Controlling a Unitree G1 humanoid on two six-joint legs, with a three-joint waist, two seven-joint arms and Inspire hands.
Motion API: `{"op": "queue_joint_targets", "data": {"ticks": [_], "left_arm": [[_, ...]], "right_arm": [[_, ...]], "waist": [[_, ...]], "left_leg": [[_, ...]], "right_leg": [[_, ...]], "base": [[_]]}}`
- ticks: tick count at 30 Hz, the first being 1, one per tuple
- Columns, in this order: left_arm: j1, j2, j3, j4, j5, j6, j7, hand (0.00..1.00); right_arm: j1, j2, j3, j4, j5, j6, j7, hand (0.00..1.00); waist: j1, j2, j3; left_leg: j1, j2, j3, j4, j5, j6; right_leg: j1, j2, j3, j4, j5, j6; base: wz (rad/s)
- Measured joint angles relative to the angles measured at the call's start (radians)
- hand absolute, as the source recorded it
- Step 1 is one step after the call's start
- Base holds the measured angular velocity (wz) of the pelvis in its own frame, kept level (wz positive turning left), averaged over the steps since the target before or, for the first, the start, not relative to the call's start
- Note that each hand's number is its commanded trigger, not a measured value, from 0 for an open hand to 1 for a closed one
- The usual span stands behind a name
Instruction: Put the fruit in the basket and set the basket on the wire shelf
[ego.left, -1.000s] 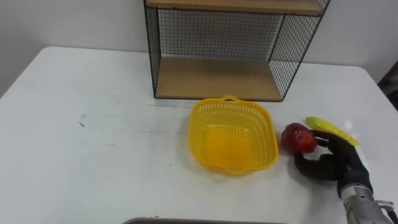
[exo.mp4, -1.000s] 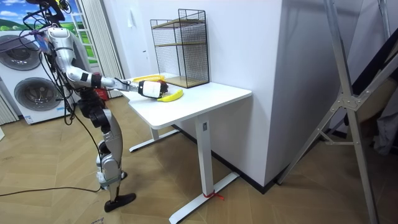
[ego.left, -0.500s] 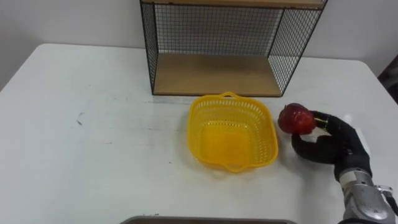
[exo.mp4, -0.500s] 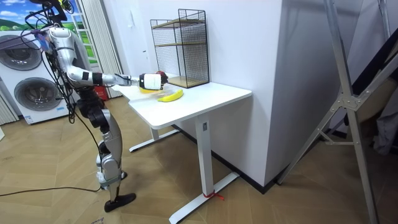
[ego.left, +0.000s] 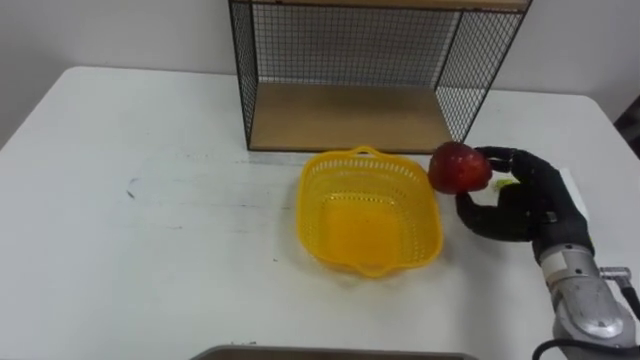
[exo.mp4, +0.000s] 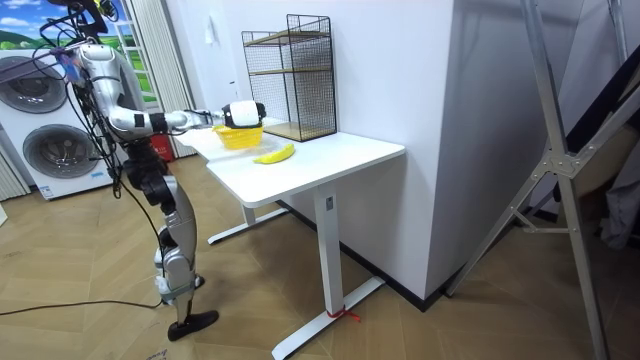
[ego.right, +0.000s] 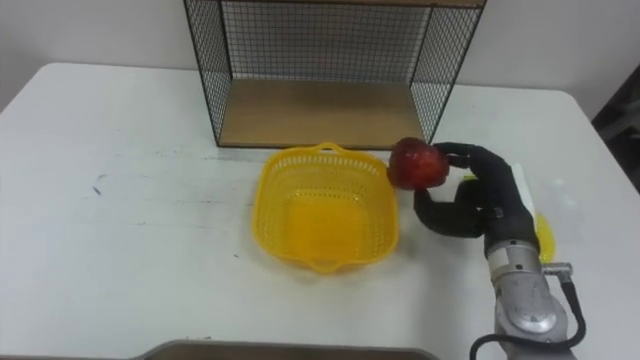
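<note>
White table (ego.left: 150, 230): a red apple (ego.left: 459, 167) is being held beside the yellow basket (ego.left: 304, 215).
Nearest, the apple is being pinched by the right hand (ego.left: 530, 205), with the fingers curled over its far side and the thumb under it. It is being held clear of the tabletop, just beside the basket's right rim. No long axis is being offered by the round fruit, and its stem direction cannot be told. It is being judged firm, smooth, fairly light and bruisable, best wrapped at its widest part. Behind the hand a banana (exo.mp4: 274, 154) is being seen lying flat, its long axis running across the room view; a mid-length hold is being advised. Farthest, the wire shelf (ego.left: 350, 118) is being seen bare.
</note>
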Motion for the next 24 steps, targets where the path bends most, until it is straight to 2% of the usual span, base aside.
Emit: {"op": "queue_joint_targets", "data": {"ticks": [4,12,20,23,24], "left_arm": [[-0.004,0.001,0.000,-0.003,0.000,-0.004,0.000,0.00],[-0.031,0.009,-0.007,-0.003,-0.003,-0.009,0.000,0.00],[-0.033,0.010,-0.021,-0.003,-0.003,-0.018,0.000,0.00],[-0.033,0.011,-0.022,-0.002,-0.005,-0.018,0.000,0.00],[-0.033,0.011,-0.023,-0.002,-0.005,-0.019,0.000,0.00]], "right_arm": [[0.000,-0.005,0.012,-0.044,-0.016,0.000,0.012,1.00],[-0.004,-0.018,0.115,-0.072,-0.111,0.001,0.095,1.00],[-0.007,-0.018,0.120,-0.090,-0.131,0.001,0.137,1.00],[-0.007,-0.018,0.120,-0.091,-0.142,0.001,0.144,0.00],[-0.007,-0.018,0.120,-0.091,-0.142,0.001,0.147,0.00]], "waist": [[0.009,-0.001,-0.0004],[0.024,-0.006,-0.0030],[0.025,-0.008,-0.0023],[0.022,-0.009,-0.0022],[0.023,-0.009,-0.0022]], "left_leg": [[0.005,0.000,0.006,-0.007,0.000,0.000],[-0.020,0.001,0.007,0.004,0.000,0.000],[-0.023,0.003,0.007,0.005,0.000,0.000],[-0.026,0.003,0.006,0.006,0.000,0.000],[-0.026,0.003,0.006,0.007,0.000,0.000]], "right_leg": [[-0.001,0.000,0.004,-0.001,0.000,0.000],[-0.015,-0.001,-0.002,0.001,0.003,-0.001],[-0.017,0.000,-0.004,0.001,0.005,-0.002],[-0.019,0.000,-0.005,0.001,0.007,-0.002],[-0.019,0.000,-0.005,0.001,0.007,-0.002]], "base": [[-0.04],[0.01],[0.00],[0.00],[0.00]]}}
